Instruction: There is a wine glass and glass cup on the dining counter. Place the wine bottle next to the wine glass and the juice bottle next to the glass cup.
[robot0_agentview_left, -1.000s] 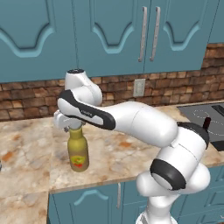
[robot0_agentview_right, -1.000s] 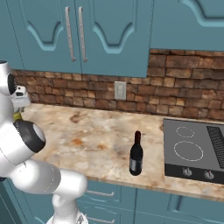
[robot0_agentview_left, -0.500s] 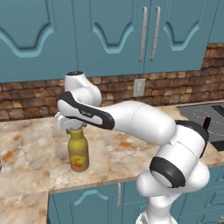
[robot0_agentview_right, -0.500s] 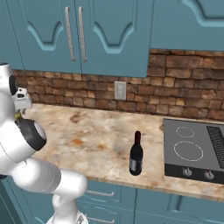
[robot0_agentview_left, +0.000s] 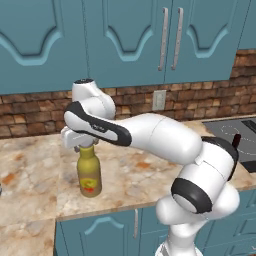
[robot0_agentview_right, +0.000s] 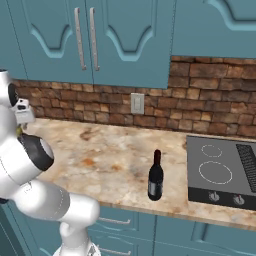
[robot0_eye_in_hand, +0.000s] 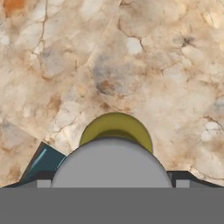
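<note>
**Pincer over the juice bottle's cap; wine bottle apart by the cooktop**

Left base view: the arm (robot0_agentview_left: 150, 137) reaches leftward across the marbled tabletop (robot0_agentview_left: 30, 180), and the pincer (robot0_agentview_left: 82, 146) sits directly on top of the juice bottle (robot0_agentview_left: 89, 175). The bottle stands upright near the tabletop's front edge, its red-and-yellow label facing the viewer. The cap is hidden by the hand, so whether the fingers press it cannot be told from here.

Hand view: the camera looks straight down along the bottle. The grey cap (robot0_eye_in_hand: 111, 164) lies at bottom centre, with the olive-yellow shoulder (robot0_eye_in_hand: 114, 124) showing as an arc beyond it. Dark finger tips (robot0_eye_in_hand: 181, 177) sit low at either side of the cap (contact is not visible, so the grip cannot be judged). A teal patch of the cabinet front (robot0_eye_in_hand: 41, 159) appears at lower left, past the tabletop's edge.

Right base view: the wine bottle (robot0_agentview_right: 156, 176) stands upright near the tabletop's front edge, just left of the black cooktop (robot0_agentview_right: 222, 172) and apart from it. It is well apart from the arm, whose wrist shows at the far left edge. A brick backsplash (robot0_agentview_right: 200, 97) with a wall outlet (robot0_agentview_right: 137, 103) runs behind, under teal cabinets (robot0_agentview_right: 85, 35).
</note>
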